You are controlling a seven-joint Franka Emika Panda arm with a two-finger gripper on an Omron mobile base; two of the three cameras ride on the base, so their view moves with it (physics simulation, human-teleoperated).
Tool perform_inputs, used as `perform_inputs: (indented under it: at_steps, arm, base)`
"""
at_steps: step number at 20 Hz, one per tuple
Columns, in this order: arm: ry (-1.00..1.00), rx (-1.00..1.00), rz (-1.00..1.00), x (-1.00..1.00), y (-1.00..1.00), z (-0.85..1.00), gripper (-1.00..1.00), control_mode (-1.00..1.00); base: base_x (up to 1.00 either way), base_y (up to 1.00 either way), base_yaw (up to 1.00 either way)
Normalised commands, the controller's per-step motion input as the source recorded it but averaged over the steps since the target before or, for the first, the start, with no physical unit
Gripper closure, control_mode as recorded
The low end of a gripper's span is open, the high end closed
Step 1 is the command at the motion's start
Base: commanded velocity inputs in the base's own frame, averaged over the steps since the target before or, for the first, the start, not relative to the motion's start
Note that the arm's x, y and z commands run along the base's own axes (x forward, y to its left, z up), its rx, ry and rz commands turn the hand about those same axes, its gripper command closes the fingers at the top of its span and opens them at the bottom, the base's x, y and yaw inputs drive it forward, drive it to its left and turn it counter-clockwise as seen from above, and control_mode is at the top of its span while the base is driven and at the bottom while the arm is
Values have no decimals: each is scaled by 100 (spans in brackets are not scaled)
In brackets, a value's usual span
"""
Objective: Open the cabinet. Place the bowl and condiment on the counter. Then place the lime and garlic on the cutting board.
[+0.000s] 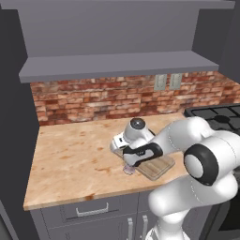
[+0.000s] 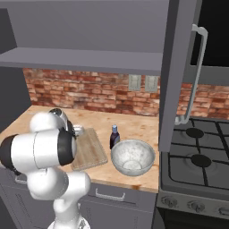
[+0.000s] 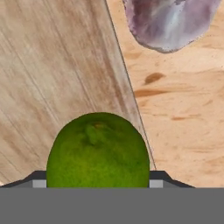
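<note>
The claw (image 3: 98, 183) is closed on the lime (image 3: 98, 151), its two dark tips showing at either flank of the fruit, and it hangs low over the cutting board (image 3: 52, 78), close to the board's edge. Just beyond that edge, on the bare bench (image 3: 183, 109), lies the garlic (image 3: 168, 22), still off the board. In the right base view the board (image 2: 91, 152) sits at the near edge of the bench, with the condiment (image 2: 115, 137) upright just to its right and the bowl (image 2: 133, 157) nearer and right of that, both already on the bench; the cabinet door (image 2: 176, 76) stands open above them. Principal risk: the lime is round and is held near the board's margin, so a release from height could send it rolling off onto the bench or against the garlic. A lower, more central release would reduce this.
</note>
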Motion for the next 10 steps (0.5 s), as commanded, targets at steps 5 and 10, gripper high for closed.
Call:
perform_inputs:
  at_steps: [5,10]
  arm:
    - [0,0,0,29,-16,0,100,-100]
    - [0,0,0,14,-13,-2,100,-100]
  base:
    - [0,0,0]
    - [0,0,0]
